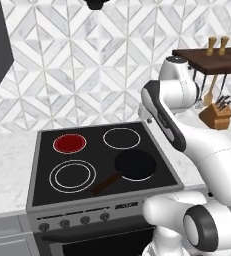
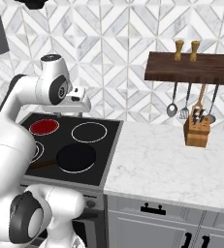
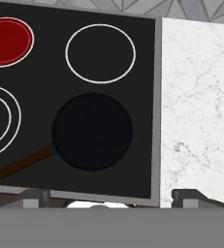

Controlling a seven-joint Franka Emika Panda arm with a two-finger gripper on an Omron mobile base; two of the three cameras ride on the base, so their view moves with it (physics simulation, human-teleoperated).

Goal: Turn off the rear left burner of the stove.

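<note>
Burner (image 1: 70, 143) glows red at stove (image 1: 42, 172) rear-left, bare glass around; fingers' spread unclear.

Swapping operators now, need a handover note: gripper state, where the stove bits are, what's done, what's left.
Gripper: raised above the front right of the flat black glass cooktop, holding nothing; open or shut can't be told.
Small round glowing red rear left burner: lit.
Black frying pan with brown handle sits on the front right zone.
Small dark knobs on the front panel: untouched.
Done: nothing. Left: reach the knobs, switch the burner off.
</note>
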